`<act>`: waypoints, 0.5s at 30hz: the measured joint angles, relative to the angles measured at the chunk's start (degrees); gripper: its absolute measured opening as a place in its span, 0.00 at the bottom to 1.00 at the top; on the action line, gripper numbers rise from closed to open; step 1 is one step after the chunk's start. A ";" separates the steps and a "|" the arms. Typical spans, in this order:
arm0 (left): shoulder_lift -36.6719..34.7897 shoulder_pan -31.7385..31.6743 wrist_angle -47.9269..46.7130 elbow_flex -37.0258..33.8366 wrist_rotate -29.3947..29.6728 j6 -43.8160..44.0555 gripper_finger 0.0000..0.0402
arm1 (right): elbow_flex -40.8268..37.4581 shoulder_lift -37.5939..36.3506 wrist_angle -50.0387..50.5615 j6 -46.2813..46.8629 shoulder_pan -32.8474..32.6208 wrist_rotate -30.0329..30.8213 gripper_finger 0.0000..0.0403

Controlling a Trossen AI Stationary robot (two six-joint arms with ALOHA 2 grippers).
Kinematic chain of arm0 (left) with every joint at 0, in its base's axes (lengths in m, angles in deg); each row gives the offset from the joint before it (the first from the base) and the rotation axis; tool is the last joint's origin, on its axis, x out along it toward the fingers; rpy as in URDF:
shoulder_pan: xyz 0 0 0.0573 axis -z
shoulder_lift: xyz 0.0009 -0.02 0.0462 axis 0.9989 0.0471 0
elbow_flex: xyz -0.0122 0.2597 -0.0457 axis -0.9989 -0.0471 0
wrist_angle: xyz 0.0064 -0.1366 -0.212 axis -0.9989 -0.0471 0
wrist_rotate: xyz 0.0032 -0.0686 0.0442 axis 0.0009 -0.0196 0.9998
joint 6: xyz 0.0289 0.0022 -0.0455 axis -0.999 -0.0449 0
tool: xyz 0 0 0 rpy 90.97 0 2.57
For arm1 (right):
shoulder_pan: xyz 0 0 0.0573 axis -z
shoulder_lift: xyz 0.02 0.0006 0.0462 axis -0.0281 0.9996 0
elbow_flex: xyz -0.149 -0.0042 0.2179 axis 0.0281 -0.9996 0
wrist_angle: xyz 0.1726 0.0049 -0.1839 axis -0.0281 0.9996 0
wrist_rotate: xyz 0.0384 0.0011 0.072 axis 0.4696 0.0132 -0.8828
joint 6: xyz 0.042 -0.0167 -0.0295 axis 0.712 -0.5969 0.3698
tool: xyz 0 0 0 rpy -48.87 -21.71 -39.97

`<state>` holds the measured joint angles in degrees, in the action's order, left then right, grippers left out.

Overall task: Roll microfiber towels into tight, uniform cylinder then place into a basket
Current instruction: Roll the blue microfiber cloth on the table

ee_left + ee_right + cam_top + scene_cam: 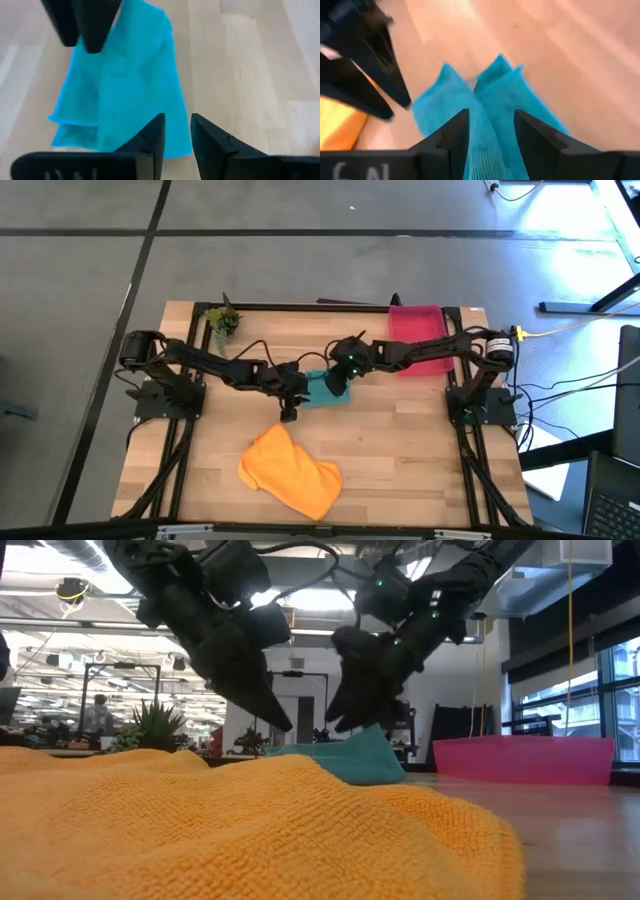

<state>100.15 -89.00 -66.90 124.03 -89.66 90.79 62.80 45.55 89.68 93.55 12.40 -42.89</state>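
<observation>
Both arms meet over the middle of the table [400, 450], above the teal towel [322, 389], which lies crumpled and partly folded on the wood. The left hand [290, 412] hangs at the towel's near-left edge, its fingers [152, 137] a narrow gap apart with nothing between them, tips just off the cloth. The right hand [338, 383] sits over the towel's far-right part, fingers spread, with a raised fold of teal cloth showing in the gap; I cannot tell whether they actually pinch it.

The orange towel [290, 471] lies loose and unrolled near the front edge, well apart from the teal one, with bare wood between them. The red-pink basket [418, 337] stands at the far right edge, partly under the right arm. A small green plant [223, 321] stands at the far left corner. To the right of the orange towel the wood is open.
</observation>
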 joint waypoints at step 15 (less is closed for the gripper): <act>6.11 -3.09 4.29 0.00 5.25 -0.16 0.21 | 0.07 -8.94 12.14 -25.22 -8.91 2.33 0.39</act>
<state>106.26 -92.10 -62.61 124.03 -84.41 90.63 62.88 36.61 101.81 68.33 3.49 -40.56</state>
